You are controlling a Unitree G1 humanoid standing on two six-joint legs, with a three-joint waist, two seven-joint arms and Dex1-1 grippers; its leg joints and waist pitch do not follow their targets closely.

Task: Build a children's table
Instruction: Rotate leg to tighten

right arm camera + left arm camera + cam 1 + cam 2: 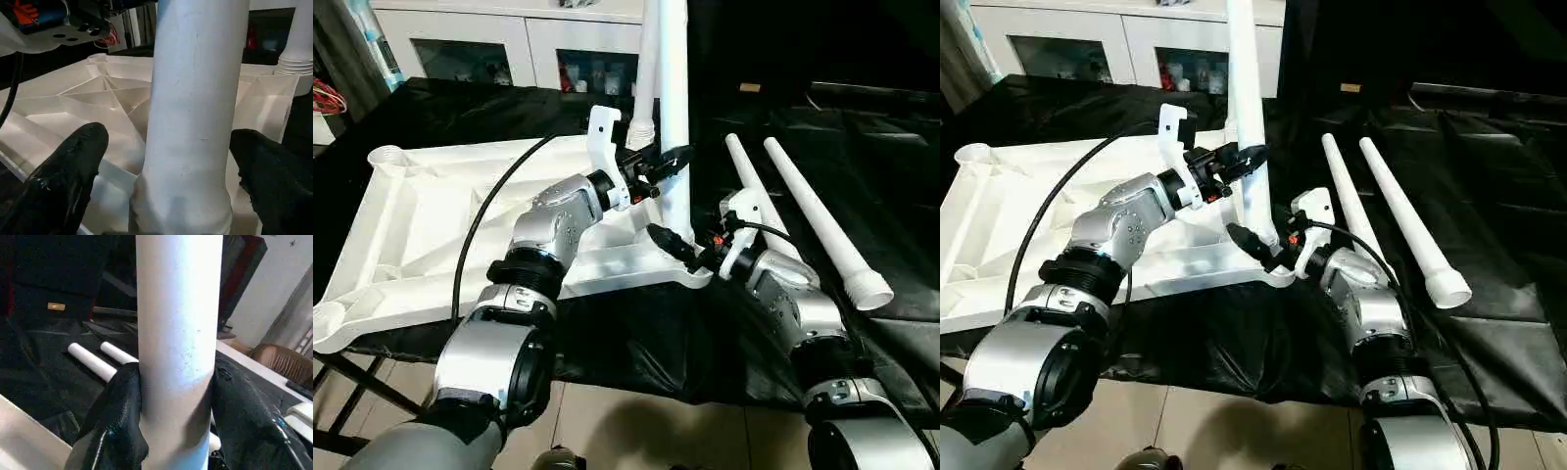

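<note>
The right tool (1255,241) sits nearest, its black fingers (68,166) spread wide on either side of the foot of an upright leg (674,117), touching nothing. This leg stands in the near corner socket of the upside-down children's table (431,225), which lies on a black-draped tabletop (636,333). Higher up, the left tool (674,162) is clamped on the same leg, pads (122,416) pressed to both sides.

The leg looks like a light, stiff, smooth plastic tube, likely slippery, so a low grip near the socket should steady it best.

Beyond, a second leg (644,88) stands in the far socket. Two spare legs (1400,220) lie side by side to the right. A white cabinet (509,39) stands behind; nothing blocks the work.
</note>
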